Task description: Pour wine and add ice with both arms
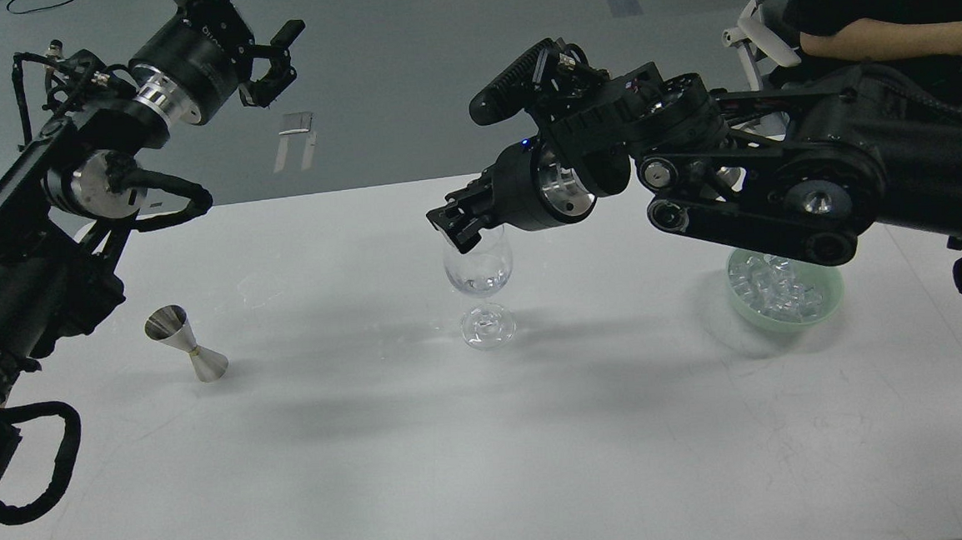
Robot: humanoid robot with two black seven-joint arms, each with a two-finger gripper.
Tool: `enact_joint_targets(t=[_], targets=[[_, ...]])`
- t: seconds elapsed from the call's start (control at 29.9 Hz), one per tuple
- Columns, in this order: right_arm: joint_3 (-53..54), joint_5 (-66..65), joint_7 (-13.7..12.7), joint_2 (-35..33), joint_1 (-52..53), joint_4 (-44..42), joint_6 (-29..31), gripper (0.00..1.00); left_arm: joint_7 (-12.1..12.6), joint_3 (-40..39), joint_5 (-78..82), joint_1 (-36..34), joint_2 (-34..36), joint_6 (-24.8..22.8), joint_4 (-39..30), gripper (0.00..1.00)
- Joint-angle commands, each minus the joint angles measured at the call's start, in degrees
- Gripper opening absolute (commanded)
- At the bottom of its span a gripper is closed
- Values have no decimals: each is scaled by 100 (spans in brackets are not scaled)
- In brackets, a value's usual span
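A clear stemmed wine glass (479,272) stands mid-table, with something clear glinting low in its bowl. My right gripper (452,227) hangs just over the glass's left rim, pointing down-left; it is dark and its fingers cannot be told apart. The ice (783,285) fills a pale green bowl (829,300) on the right, partly hidden under my right arm. My left gripper (276,59) is held high at the upper left, off the table, open and holding nothing. No wine shows.
A steel jigger (186,342) stands upright on the white table (492,453) at the left. A person's forearm (892,32) and a chair sit beyond the table's far right corner. My right arm spans the table's right half.
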Motion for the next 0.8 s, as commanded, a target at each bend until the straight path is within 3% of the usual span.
enact_joint_targets(t=[0.0, 0.23, 0.47, 0.77], targets=[[-81, -1, 1, -210, -2, 203, 0, 24, 0, -6, 9, 1, -9, 0, -3, 99], [-99, -10, -8, -316, -54, 309, 0, 26, 0, -6, 0, 1, -9, 9, -3, 99], [-99, -45, -78, -316, -107, 291, 0, 40, 0, -6, 0, 1, 0, 9, -3, 99], [-63, -45, -192, -308, -134, 291, 0, 68, 0, 3, 9, -8, 0, 0, 5, 99]])
